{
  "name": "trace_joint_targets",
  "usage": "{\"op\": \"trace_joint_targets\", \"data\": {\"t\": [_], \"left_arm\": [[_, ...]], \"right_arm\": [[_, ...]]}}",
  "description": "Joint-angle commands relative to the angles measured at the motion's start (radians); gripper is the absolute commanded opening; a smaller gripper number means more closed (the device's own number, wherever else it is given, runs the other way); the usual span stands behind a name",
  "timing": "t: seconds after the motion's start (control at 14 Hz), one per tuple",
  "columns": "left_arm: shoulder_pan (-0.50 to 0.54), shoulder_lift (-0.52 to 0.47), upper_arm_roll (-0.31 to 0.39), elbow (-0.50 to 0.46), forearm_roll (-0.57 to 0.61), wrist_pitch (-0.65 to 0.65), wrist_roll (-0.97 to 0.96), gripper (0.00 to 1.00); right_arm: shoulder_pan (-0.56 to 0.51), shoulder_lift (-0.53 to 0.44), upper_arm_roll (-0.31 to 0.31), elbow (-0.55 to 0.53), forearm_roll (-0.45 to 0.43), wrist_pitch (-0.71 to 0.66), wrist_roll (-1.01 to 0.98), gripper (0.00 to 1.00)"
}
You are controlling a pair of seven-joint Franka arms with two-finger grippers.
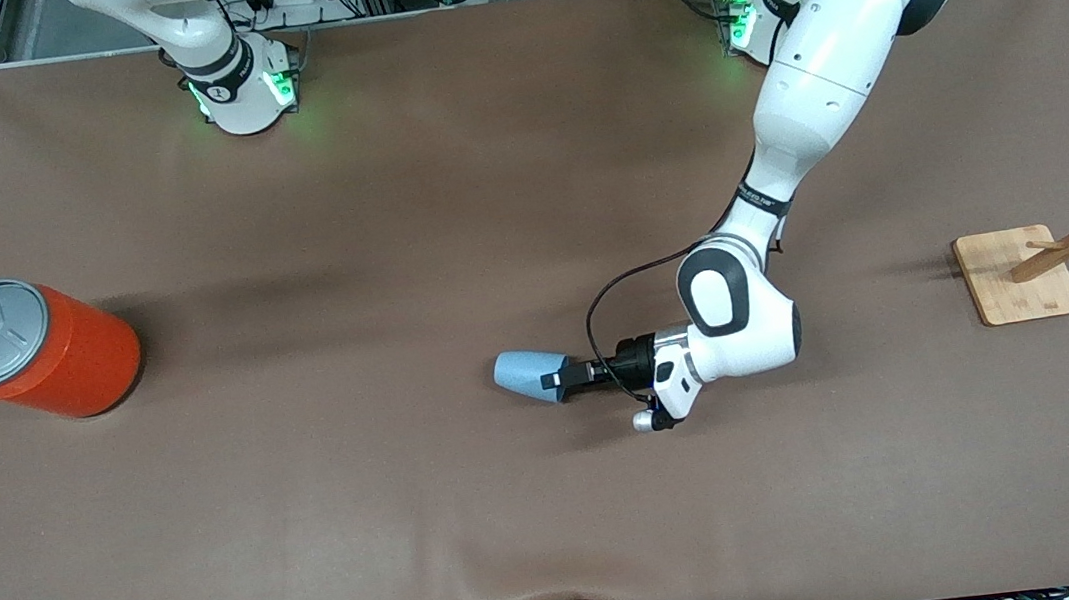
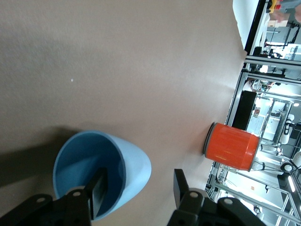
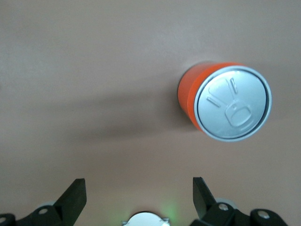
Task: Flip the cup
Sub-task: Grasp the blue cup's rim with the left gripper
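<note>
Blue cup (image 1: 523, 374) on side, rim wall between left claw (image 1: 561, 378) fingers.

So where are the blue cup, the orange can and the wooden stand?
cup (image 1: 523, 372), front view, on its outer side wall.
orange can (image 1: 83, 356), front view, on its orange side.
wooden stand (image 1: 993, 263), front view, on its flat base.

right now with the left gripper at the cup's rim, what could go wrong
1. The cup lies on its side on the table, and the left gripper has one finger inside the mouth, one outside. A grip on just that thin wall could slip as it turns.
2. If the fingers push rather than pinch, the tapered cup may roll away.
The right gripper waits open above the orange can.
</note>
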Motion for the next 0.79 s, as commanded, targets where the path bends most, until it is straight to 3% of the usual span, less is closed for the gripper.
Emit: {"op": "trace_joint_targets", "data": {"t": [0.0,0.07,0.14,0.36,0.71], "left_arm": [[-0.014,0.009,0.003,-0.008,-0.033,0.015,0.038,0.61],[-0.012,0.005,0.003,-0.018,-0.031,0.014,0.038,0.58],[-0.012,0.001,0.003,-0.031,-0.031,0.015,0.041,0.47],[-0.014,-0.005,0.001,-0.058,-0.03,0.014,0.043,0.02],[0.048,-0.118,0.006,-0.095,-0.014,-0.081,-0.044,0.0]], "right_arm": [[-0.001,-0.021,0.018,0.021,0.021,-0.051,0.086,1.0],[-0.001,-0.02,0.024,0.041,0.022,-0.056,0.09,1.0],[-0.001,-0.02,0.026,0.042,0.024,-0.062,0.09,1.0],[0.019,-0.012,0.024,0.045,0.027,-0.064,0.071,1.0],[0.089,0.008,0.029,0.042,0.015,0.033,0.082,1.0]]}}
